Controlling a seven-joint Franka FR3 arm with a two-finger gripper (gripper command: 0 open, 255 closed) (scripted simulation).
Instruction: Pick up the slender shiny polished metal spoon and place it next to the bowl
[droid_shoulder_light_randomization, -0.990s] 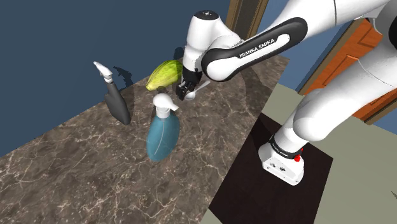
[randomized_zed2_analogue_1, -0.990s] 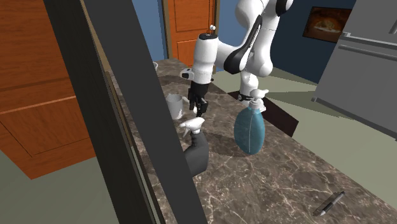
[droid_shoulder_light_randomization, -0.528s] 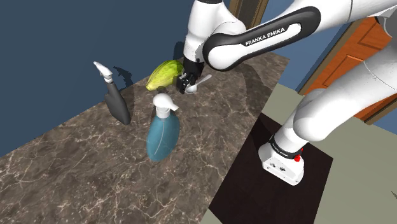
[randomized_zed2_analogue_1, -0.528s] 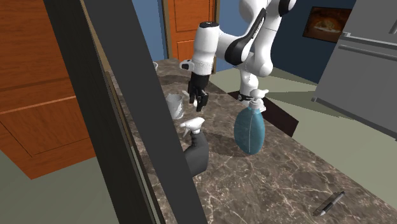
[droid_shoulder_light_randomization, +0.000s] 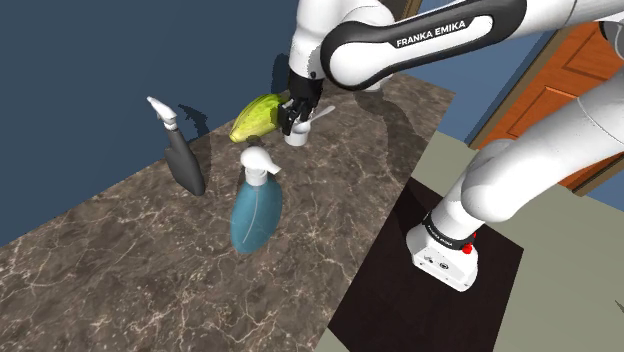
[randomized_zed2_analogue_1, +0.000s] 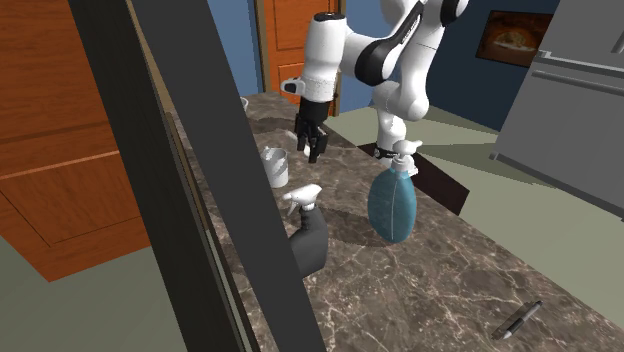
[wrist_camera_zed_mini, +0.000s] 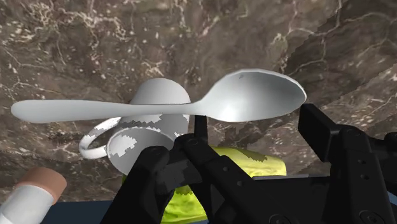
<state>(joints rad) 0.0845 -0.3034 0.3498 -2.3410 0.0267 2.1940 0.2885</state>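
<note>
Spoon (wrist_camera_zed_mini: 191, 109): level, aloft over the table (droid_shoulder_light_randomization: 130, 270), hand (wrist_camera_zed_mini: 198, 132) clamped on its scoop, at tip and neck. Judged light, stiff and slick, so it may pivot. White mug (wrist_camera_zed_mini: 153, 95) beneath; yellow-green vegetable (droid_shoulder_light_randomization: 257, 116) near.

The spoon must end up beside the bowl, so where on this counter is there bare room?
Bare counter lies on the shoulder view's right of the bowl, out to the counter's edge. A bare stretch runs toward that view's lower left, past the blue bottle and black bottle. It is crowded among vegetable, cup and blue bottle, under the pincer holding the spoon.
</note>
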